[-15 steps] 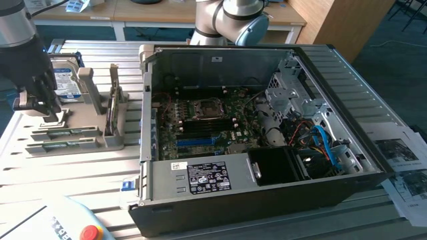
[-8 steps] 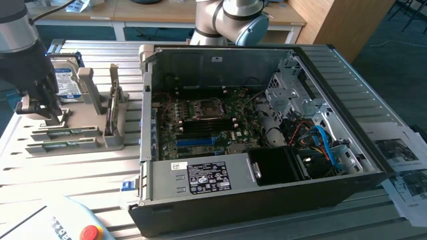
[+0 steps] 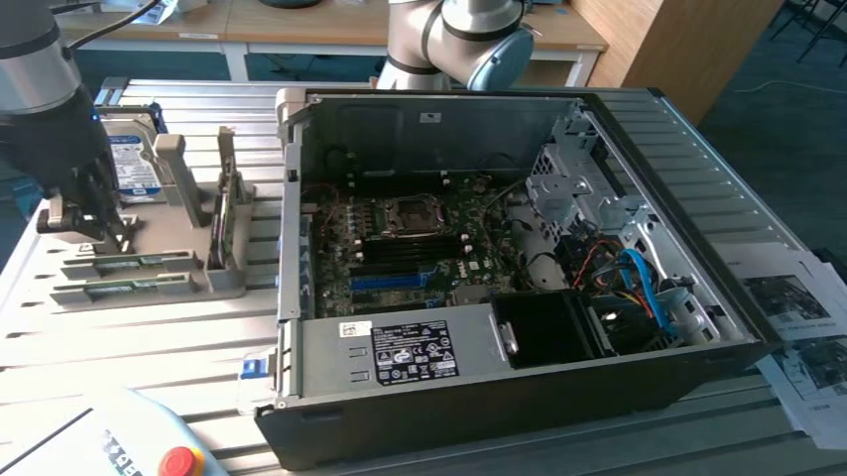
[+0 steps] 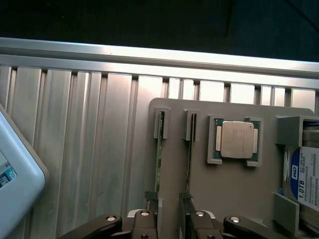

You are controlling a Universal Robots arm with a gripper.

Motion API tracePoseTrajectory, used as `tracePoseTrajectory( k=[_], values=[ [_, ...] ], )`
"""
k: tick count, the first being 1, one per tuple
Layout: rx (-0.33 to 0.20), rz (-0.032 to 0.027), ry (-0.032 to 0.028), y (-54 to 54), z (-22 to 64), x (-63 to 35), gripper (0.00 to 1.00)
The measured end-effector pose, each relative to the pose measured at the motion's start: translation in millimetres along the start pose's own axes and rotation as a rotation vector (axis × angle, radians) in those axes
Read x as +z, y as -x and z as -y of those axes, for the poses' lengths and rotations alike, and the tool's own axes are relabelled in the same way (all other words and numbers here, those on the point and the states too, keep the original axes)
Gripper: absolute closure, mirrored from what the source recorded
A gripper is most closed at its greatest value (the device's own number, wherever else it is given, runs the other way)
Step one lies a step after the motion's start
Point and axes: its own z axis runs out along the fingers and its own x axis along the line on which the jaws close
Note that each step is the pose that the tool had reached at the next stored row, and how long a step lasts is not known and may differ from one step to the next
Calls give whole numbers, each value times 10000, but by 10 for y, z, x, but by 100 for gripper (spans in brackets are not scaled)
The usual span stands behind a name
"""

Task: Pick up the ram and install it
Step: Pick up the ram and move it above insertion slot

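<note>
Wrist view: jaws part open above the ram (edge-on in its grey holder) — near end hidden.

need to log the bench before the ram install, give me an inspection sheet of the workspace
surface: slatted metal table
job's things: two ram sticks standing on edge in a grey holder; open computer case with its board exposed
clutter: hard drive and processor chip in the holder; control pad with a red button; papers
grippers: hand open, over the ends of the ram sticks, holding nothing
cables: blue and red cables inside the case
surroundings: wooden desks behind the table
</note>
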Motion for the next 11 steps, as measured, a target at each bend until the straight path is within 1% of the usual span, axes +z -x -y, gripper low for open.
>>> tracePoseTrajectory(
  k=[5, 11],
  values=[
    [-2, 2, -5, -2, 5, 3, 69],
    [-1, 2, 13, -20, 52, -1, 69]
  ],
)
